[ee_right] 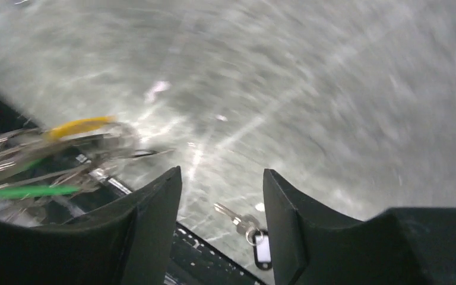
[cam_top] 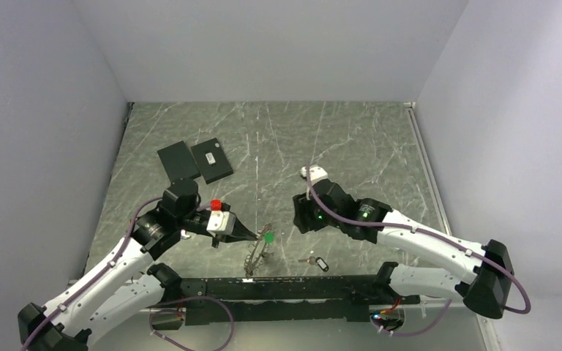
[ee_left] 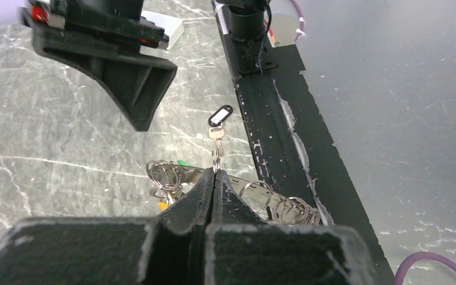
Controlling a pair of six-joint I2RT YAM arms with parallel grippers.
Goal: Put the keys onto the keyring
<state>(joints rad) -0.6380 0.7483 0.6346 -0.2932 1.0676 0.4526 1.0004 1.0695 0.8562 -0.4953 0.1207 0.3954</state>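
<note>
The keyring is a chain of thin metal rings with a green tag, held up in the air above the table. My left gripper is shut on one small ring of it, and more rings spread to both sides of the tips. One of the keys, silver with a black tag, lies loose on the table to the right of the chain. My right gripper hovers open above that key, holding nothing. Its view is blurred, with the ring bundle and green tag at the left.
Two flat black plates lie at the back left. The black base rail runs along the near edge, close to the key. Grey walls close in the table on three sides.
</note>
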